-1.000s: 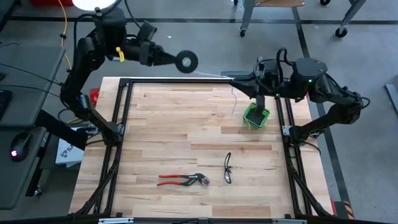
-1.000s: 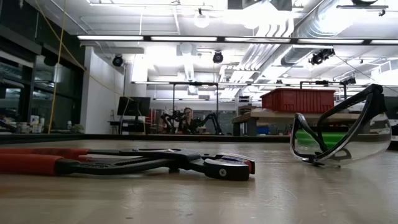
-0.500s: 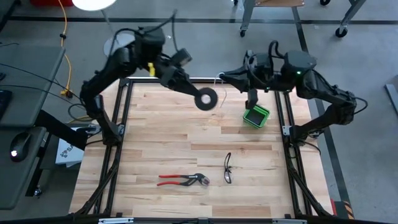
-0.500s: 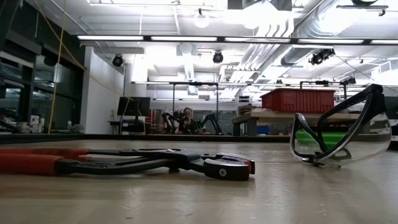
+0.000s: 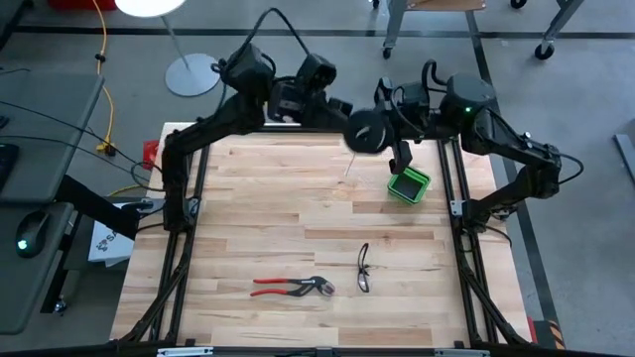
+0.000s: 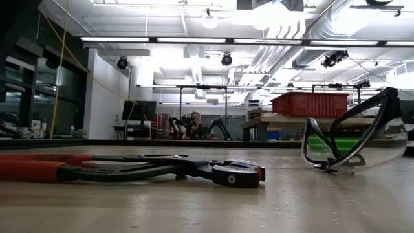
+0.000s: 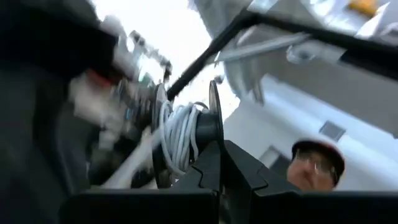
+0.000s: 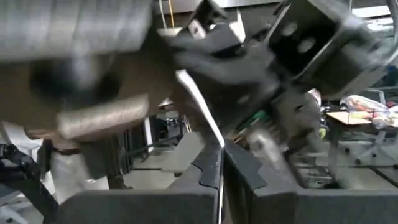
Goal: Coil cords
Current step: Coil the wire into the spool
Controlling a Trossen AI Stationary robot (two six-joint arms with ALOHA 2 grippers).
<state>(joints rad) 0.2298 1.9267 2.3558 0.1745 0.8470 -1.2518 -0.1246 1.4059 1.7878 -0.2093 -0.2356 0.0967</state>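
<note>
The small black spool [image 5: 364, 130] with the white cord wound on it [image 7: 177, 140] is held up over the table's far edge, right of middle. My left gripper [image 5: 347, 116] is shut on the spool. My right gripper [image 5: 383, 107] is close beside the spool on its right and is shut on the white cord [image 8: 200, 107]. A loose end of the cord [image 5: 348, 167] hangs down toward the tabletop. None of these shows in the low view. My left gripper pinches one flange of the spool [image 7: 215, 127] at its rim between its two fingers [image 7: 208, 168]. The spool is lifted clear of the table, with its axis about level. My right gripper pinches the thin white cord [image 8: 214, 138] at its fingertips [image 8: 210, 163]. The cord runs on from the fingers toward the spool, clear of the table.
A green box [image 5: 408, 184] stands on the table just nearer than my right gripper. Red-handled pliers [image 5: 293, 288] and safety glasses [image 5: 364, 268] lie toward the near edge. The black frame rails [image 5: 189, 198] run along the table's sides. A person shows in the left wrist view [image 7: 314, 165].
My left gripper has swung the spool from beyond the table's far edge, a little left of its middle, toward the right, dipping over the table, then back up to the far edge beside my right gripper. The cord span between the grippers has shortened. My right gripper has shifted slightly, still holding the cord.
</note>
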